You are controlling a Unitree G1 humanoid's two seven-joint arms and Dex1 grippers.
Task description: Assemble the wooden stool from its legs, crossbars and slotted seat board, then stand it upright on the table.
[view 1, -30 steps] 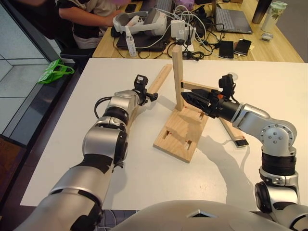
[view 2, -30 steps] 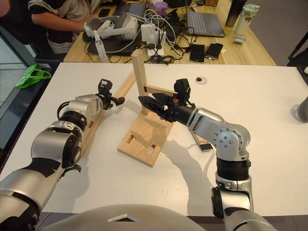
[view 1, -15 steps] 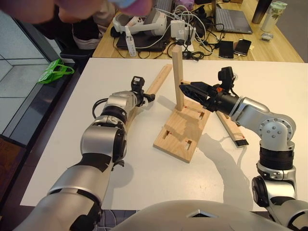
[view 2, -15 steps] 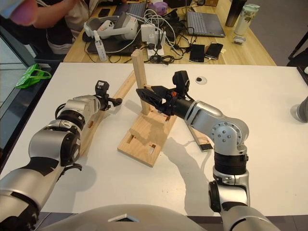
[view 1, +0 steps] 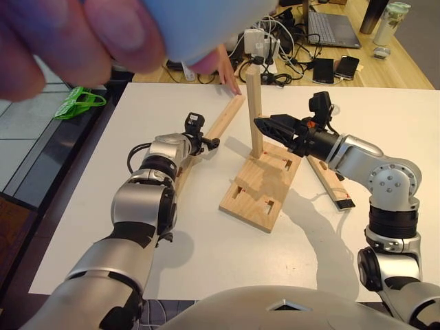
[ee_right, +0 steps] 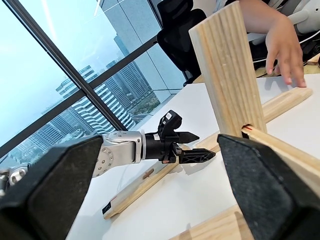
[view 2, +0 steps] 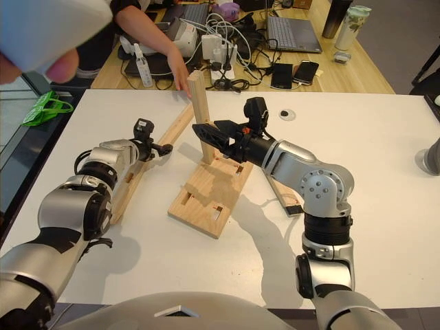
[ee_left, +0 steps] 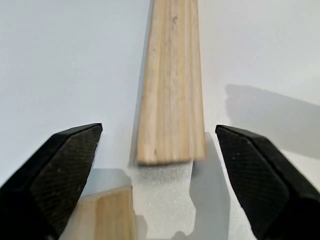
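The seat board (view 1: pixel 258 196) lies flat on the table (view 1: pixel 206 261), with one leg (view 1: pixel 255 103) standing upright in a far slot. The right gripper (view 1: pixel 261 126) is spread wide just beside that leg, holding nothing. The left gripper (view 1: pixel 212 142) is also spread wide, with the end of a flat-lying wooden bar (ee_left: pixel 172 100) between its fingers, untouched.

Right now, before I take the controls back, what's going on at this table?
The stool is partly built. The seat board lies flat on the table, with one leg standing upright in it and a crossbar slotted into that leg. The right gripper is open, just beside the leg. The left gripper is open over the end of a loose bar lying on the table. A person's hand is near that bar's far end.
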